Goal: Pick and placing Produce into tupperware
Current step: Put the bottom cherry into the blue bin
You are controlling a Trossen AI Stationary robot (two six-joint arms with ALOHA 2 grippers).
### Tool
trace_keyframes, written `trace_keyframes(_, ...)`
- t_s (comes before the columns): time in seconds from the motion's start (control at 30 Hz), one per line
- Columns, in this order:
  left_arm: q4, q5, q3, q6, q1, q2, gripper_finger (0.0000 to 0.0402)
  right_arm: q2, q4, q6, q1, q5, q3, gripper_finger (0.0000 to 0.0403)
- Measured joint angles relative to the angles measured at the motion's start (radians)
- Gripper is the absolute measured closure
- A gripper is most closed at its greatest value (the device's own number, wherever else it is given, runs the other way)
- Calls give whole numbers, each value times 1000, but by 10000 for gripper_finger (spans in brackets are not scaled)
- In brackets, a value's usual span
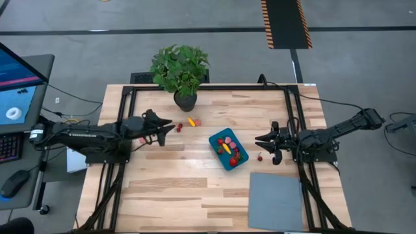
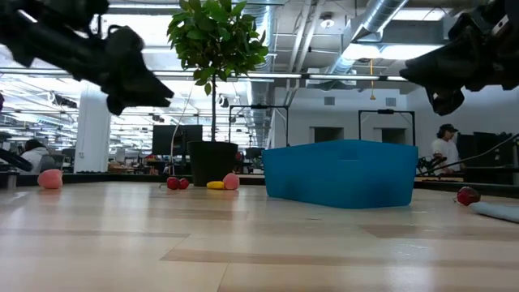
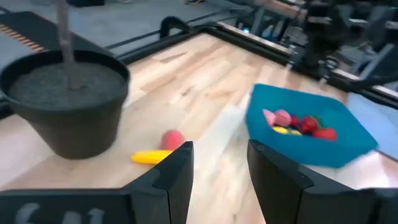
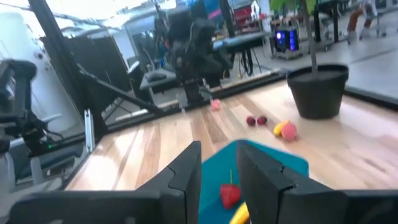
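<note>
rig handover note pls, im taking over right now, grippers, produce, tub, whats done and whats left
Left gripper: open, empty, above the table near the loose pieces by the potted plant.
Right gripper: open, empty, to the right of the blue tub, near a red piece.
Done: several red, pink and yellow pieces lie in the tub.
Left: dark red pieces, a yellow piece and a pink piece near the pot, the red one right of the tub, and a pink one on the table's left side in the low view.
</note>
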Motion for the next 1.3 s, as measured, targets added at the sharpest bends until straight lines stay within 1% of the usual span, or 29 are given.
trace_keyframes(0.07, -7, 12, 23, 13, 34, 41, 261, 0, -32, 20, 0, -1, 0, 280)
trace_keyframes(0.17, -47, 113, 75, 79, 85, 96, 261, 0, -85, 75, 0, -14, 0, 280)
trace_keyframes(0.23, -150, 182, 135, 89, 121, 141, 261, 1, -95, 121, 1, -34, 0, 280)
trace_keyframes(0.27, -219, 191, 165, 87, 138, 167, 261, 1, -95, 125, 2, -46, 0, 280)
trace_keyframes(0.37, -363, 182, 245, 86, 176, 243, 261, 1, -94, 126, 13, -60, 0, 280)
trace_keyframes(0.43, -398, 189, 283, 123, 191, 288, 261, 1, -87, 126, 21, -57, 0, 280)
trace_keyframes(0.53, -404, 243, 327, 207, 204, 353, 261, 1, -83, 127, 22, -56, 0, 280)
trace_keyframes(0.63, -482, 241, 375, 273, 220, 421, 261, 1, -83, 151, 22, -56, 0, 280)
trace_keyframes(0.7, -534, 225, 397, 280, 238, 467, 261, 1, -81, 156, 22, -57, -1, 280)
trace_keyframes(0.83, -628, 227, 438, 284, 278, 563, 261, 1, -81, 160, 22, -60, -1, 280)
trace_keyframes(0.97, -628, 261, 457, 371, 296, 629, 261, 1, -81, 160, 22, -60, -1, 280)
trace_keyframes(1.2, -669, 260, 491, 421, 331, 718, 261, 1, -81, 178, 22, -60, -1, 280)
trace_keyframes(1.3, -667, 260, 498, 441, 340, 730, 261, 1, -81, 178, 22, -60, -1, 280)
